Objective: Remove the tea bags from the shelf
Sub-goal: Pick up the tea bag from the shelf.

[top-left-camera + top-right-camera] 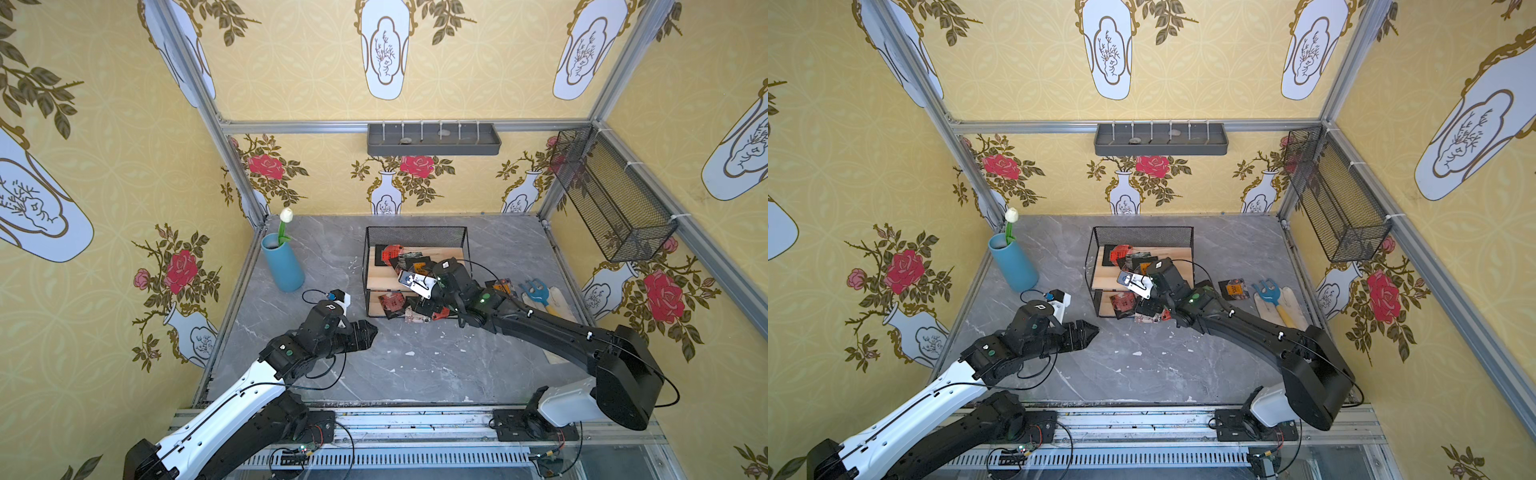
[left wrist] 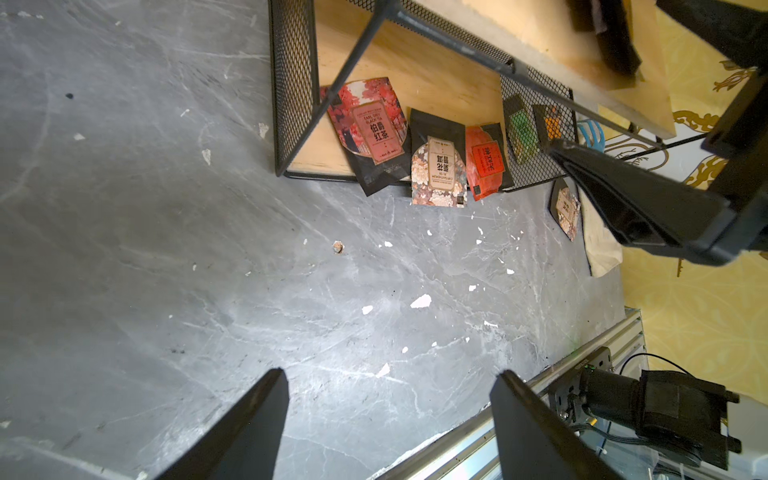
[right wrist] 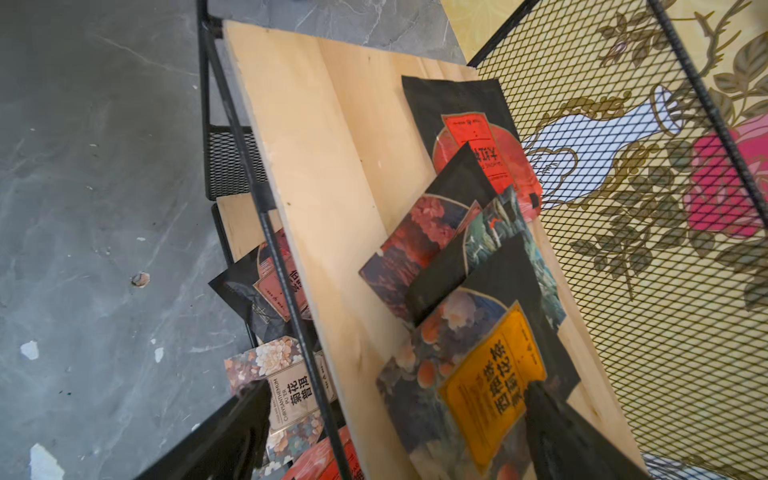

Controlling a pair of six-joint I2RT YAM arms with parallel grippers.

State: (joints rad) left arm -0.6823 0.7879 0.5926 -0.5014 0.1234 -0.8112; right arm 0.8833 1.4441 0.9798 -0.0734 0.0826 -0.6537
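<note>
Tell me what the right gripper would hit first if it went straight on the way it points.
Most likely the yellow-labelled tea bag on the top board of the shelf, just ahead of the open right gripper, though depth is unclear.

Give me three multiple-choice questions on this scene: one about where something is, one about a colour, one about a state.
1. The blue cylindrical vase stands, relative to the black wire-mesh two-board shelf: A on its upper board; B upright on the grey marble tabletop, apart from it; C tipped over against it.
2. The tea bag nearest the right gripper on the upper board has a label that is: A white; B purple; C orange-yellow.
3. The left gripper is: A open and empty; B shut on a tea bag; C shut on the vase.
B: tabletop shows between vase and shelf. C: the right wrist view shows that label. A: its fingers stand apart with nothing between.
</note>
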